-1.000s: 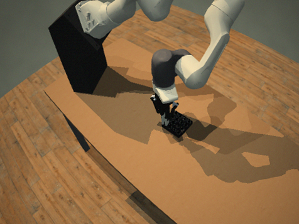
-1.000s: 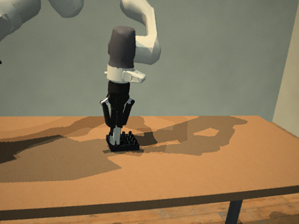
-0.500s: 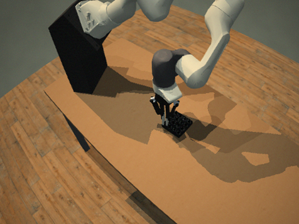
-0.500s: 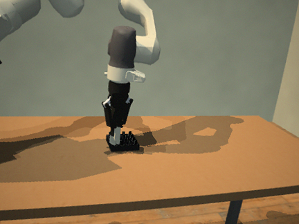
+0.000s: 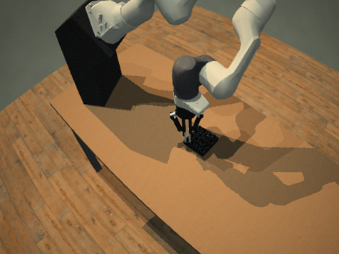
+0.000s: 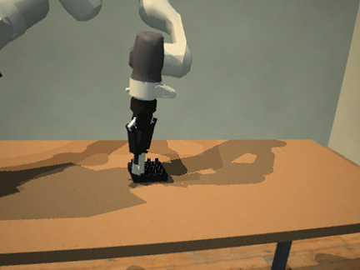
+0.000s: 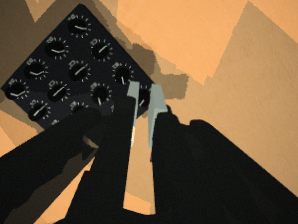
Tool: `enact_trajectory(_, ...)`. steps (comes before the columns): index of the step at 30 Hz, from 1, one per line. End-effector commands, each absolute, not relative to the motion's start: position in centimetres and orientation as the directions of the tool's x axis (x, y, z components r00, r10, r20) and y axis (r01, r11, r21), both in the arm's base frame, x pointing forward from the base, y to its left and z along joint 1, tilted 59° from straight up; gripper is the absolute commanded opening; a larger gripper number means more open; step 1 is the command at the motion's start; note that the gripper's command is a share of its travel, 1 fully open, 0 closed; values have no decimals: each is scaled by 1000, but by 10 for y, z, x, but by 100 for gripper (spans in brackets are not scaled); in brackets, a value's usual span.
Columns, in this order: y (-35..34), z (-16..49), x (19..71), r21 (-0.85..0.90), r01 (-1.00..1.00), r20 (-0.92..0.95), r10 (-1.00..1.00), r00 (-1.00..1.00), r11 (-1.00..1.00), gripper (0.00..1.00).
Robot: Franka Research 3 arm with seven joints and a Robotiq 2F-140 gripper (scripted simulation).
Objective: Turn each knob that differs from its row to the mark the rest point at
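Presently, hand: the gripper [image 7: 143,106] is pinched nearly shut around a corner knob [image 7: 141,98] of the knob box [image 5: 204,142].
Box: stands mid-table [image 6: 252,203], below the wrist.
Risk: overturning would pass the row's mark; a slipping pinch leaves it short; sideways drag could nudge neighbouring knobs.
Containers: none visible.

Black knob box [image 5: 203,141], upright on table [image 5: 242,209]
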State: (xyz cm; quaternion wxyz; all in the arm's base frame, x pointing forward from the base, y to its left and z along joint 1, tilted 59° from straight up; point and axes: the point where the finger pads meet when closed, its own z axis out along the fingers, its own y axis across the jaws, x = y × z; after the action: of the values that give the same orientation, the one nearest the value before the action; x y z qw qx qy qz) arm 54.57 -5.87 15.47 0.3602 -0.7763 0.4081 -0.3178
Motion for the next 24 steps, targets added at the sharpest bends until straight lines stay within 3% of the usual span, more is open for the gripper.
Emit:
enact_trajectory(1, -59, 155, 546, -787, -314, 329, -792, 514, -530, 5)
enact_trajectory(24, -59, 155, 546, -611, -102, 596, -541, 594, -785, 5)
